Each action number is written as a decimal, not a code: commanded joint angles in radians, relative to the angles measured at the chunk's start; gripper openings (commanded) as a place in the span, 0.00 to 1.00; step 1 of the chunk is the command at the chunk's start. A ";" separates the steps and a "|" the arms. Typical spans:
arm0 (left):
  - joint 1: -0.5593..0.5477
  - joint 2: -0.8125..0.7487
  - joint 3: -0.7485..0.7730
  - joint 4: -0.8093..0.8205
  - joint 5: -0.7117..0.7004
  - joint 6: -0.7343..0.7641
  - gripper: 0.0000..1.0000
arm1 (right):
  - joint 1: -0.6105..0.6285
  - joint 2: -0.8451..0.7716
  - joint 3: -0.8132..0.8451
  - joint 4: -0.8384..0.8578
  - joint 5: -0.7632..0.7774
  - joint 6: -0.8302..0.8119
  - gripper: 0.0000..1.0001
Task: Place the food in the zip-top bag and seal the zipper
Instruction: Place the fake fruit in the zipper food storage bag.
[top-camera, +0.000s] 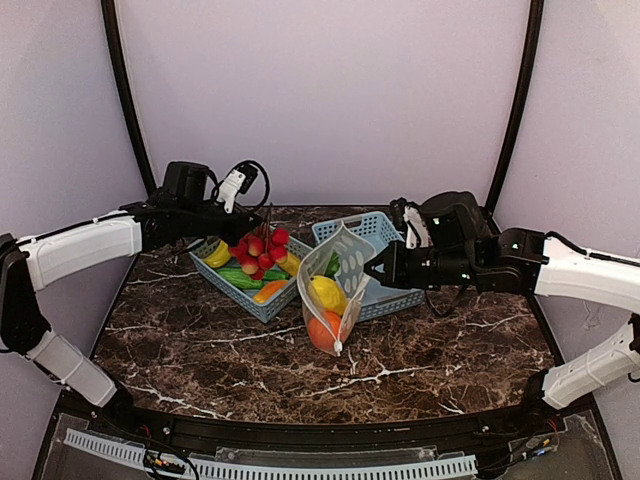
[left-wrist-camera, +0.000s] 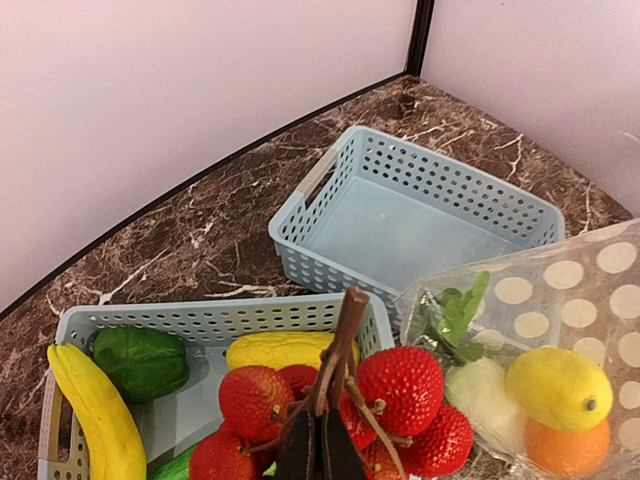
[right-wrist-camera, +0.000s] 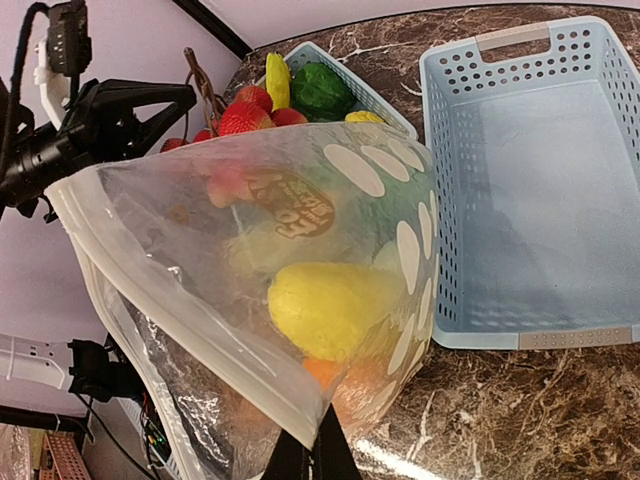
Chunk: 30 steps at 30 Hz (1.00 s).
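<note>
Lemon (top-camera: 327, 293) and orange (top-camera: 322, 331) lie in the open, unsealed zip-top bag (top-camera: 350, 262) pinched by the right jaws at frame centre, while the left jaws clamp the strawberry bunch (top-camera: 262, 247).

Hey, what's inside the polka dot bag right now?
The bag holds a lemon, an orange under it, a white piece and green leaves. Anything behind them is covered.

The left arm (top-camera: 80, 250) reaches in from the left, elbow low; the left gripper (top-camera: 257, 218) is held level, jaws clamped on a stem (left-wrist-camera: 338, 335). The right arm (top-camera: 590, 275) stretches in from the right; the right gripper (top-camera: 373, 268) pinches the bag (right-wrist-camera: 250, 230) edge.
</note>
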<state>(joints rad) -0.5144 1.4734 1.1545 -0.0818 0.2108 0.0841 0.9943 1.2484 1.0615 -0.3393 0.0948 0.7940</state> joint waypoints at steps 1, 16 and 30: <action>0.002 -0.135 -0.047 0.042 0.102 -0.051 0.01 | -0.008 -0.017 -0.006 0.019 0.020 0.000 0.00; -0.094 -0.332 0.023 0.035 0.434 -0.210 0.01 | -0.009 0.057 0.034 0.035 -0.008 -0.012 0.00; -0.323 -0.268 0.117 0.282 0.447 -0.321 0.01 | -0.009 0.099 0.076 0.051 -0.035 -0.021 0.00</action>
<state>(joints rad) -0.8040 1.1778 1.2694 0.0452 0.6250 -0.1692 0.9939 1.3338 1.1034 -0.3256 0.0708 0.7849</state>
